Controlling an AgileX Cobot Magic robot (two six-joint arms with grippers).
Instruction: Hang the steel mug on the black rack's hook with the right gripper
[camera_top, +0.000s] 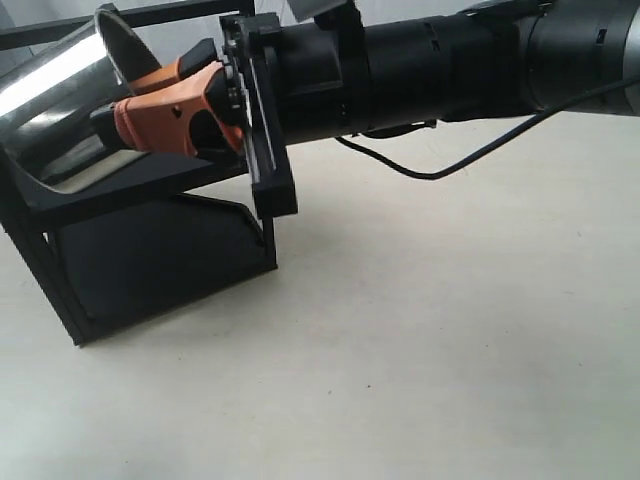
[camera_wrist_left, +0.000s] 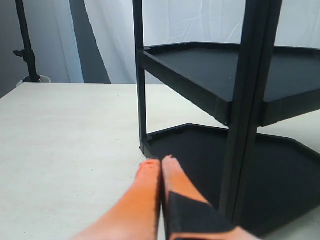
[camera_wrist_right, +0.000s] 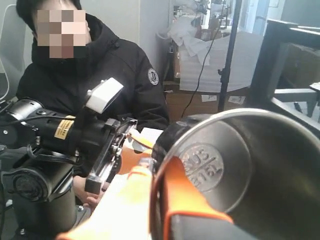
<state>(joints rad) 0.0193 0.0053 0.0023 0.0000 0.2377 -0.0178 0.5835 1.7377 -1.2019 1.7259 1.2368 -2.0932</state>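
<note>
The steel mug (camera_top: 60, 100) is held tilted at the upper left, its mouth turned toward the arm, against the black rack (camera_top: 150, 250) just under the top crossbar (camera_top: 170, 15). My right gripper (camera_top: 135, 100) is shut on the mug's wall. One orange finger sits inside the steel mug (camera_wrist_right: 250, 165) and the other outside the rim, at the right gripper (camera_wrist_right: 156, 169). The mug's handle is hidden. My left gripper (camera_wrist_left: 160, 162) is shut and empty, low over the table beside the corner of the rack's lower tray (camera_wrist_left: 280, 170).
The right arm's black cable (camera_top: 440, 170) sags over the pale table (camera_top: 450, 330). A rack post (camera_wrist_left: 250, 100) stands close to the left gripper. A seated person (camera_wrist_right: 85, 75) and another black arm (camera_wrist_right: 50, 135) lie behind the mug.
</note>
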